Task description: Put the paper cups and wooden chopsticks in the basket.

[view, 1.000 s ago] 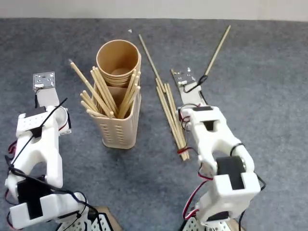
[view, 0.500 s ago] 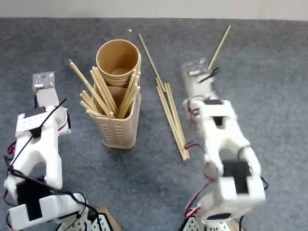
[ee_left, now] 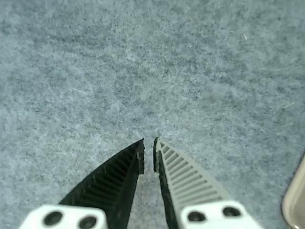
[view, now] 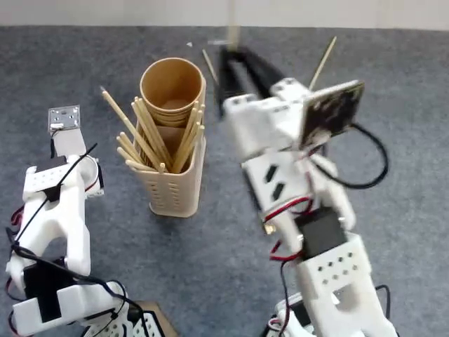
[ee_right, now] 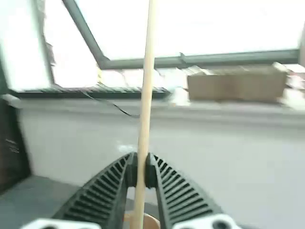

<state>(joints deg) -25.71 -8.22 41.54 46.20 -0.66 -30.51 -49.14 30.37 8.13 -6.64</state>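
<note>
Right wrist view: right hand [ee_right: 141, 164] grips one chopstick [ee_right: 147, 86] upright; next, lower it into basket [view: 175, 189]; left hand [ee_left: 148, 152] closed, empty.

Basket [view: 173, 184] stands on counter [view: 407, 161], left of centre. Cups [view: 172, 88] are stacked in its rear part. Chopsticks [view: 149, 144] lean in its front part, ends out over the rim. Left arm sits left of basket, left hand [ee_left: 148, 155] over bare counter. Right arm sits right of basket, right hand [ee_right: 141, 164] raised right-rear of cups, held chopstick [ee_right: 145, 71] upright between its fingers. Loose chopstick [view: 323, 62] lies on counter at right rear. Rear chopstick [view: 209, 64] lies between cups and right arm, partly hidden by the arm.
</note>
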